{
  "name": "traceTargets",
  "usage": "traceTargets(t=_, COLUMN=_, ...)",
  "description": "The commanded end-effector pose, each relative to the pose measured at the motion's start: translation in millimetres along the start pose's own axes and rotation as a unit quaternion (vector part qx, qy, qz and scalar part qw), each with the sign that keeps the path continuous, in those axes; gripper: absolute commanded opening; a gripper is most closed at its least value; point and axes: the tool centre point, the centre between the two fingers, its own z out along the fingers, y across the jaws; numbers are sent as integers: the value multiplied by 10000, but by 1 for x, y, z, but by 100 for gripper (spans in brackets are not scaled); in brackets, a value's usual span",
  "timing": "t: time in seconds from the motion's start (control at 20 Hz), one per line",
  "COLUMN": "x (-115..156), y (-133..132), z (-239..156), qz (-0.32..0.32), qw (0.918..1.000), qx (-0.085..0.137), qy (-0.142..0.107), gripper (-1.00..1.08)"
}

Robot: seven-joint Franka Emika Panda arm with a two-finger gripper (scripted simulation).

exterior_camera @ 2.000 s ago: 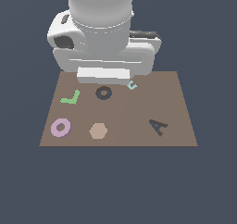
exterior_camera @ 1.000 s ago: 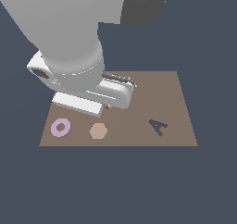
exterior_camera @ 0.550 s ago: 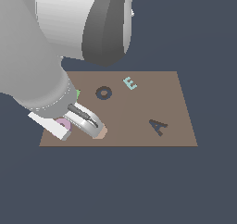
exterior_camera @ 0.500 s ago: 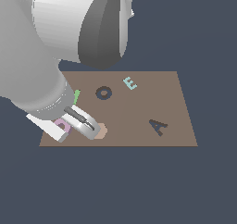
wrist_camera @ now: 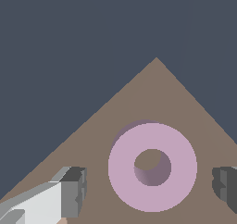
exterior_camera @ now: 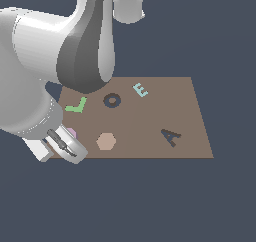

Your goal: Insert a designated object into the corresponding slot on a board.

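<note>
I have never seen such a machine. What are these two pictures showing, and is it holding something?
This is a simulated robot arm. The exterior view looks at the whole scene: a brown board carrying a green L, a pale E, a tan hexagon, a dark O recess and a dark A recess. The wrist view comes from a camera on the arm, looking down between the fingers of the end effector. They stand open on either side of a pink ring, not touching it. Nothing is held yet.
</note>
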Motion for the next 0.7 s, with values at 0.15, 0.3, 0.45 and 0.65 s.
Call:
traceTargets(t=0.15, x=5, y=3, z=2, qz=115, qw=9999, qx=9, qy=3, gripper=100)
traceTargets(t=0.3, x=4, y=3, z=3, qz=107, qw=9999, qx=5, qy=1, gripper=100)
traceTargets(t=0.45, x=4, y=3, z=9, qz=107, qw=9999, qx=5, qy=1, gripper=100)
traceTargets(t=0.65, x=4, y=3, z=21, qz=113, qw=9999, qx=8, qy=3, gripper=100)
